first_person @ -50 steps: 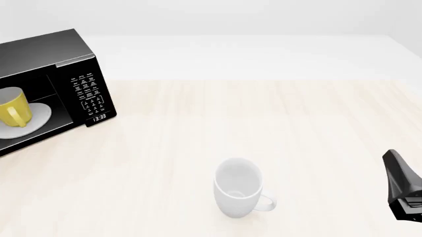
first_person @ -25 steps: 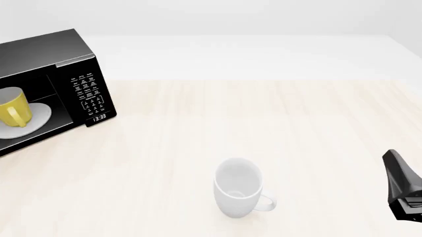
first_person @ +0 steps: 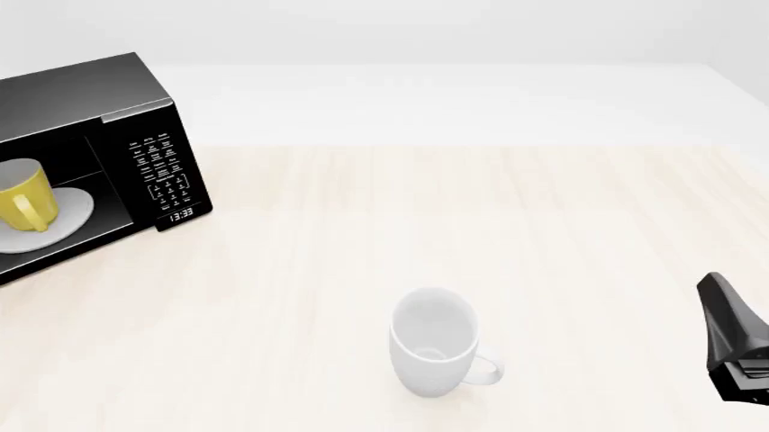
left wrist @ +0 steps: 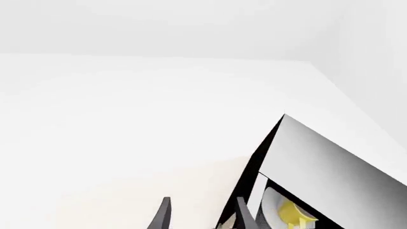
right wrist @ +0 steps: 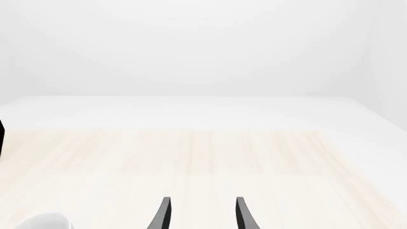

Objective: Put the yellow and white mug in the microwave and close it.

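The yellow and white mug (first_person: 24, 196) stands upright on the white turntable plate (first_person: 67, 211) inside the black microwave (first_person: 108, 99) at the table's far left, whose front stands open. In the left wrist view the mug (left wrist: 294, 214) shows inside the microwave (left wrist: 330, 167), just off to one side of my left gripper (left wrist: 201, 217). That gripper is open and empty and lies outside the front view. At the right edge of the table, far from the microwave, my right gripper (first_person: 715, 288) is open and holds nothing; its fingertips (right wrist: 164, 212) show bare table between them.
A larger all-white mug (first_person: 433, 346) stands upright near the table's front middle, handle to the right, and its rim (right wrist: 45, 222) shows in the right wrist view. The microwave's keypad panel (first_person: 162, 175) faces the table's middle. Light wooden tabletop (first_person: 481, 207) spreads between the microwave and the right gripper.
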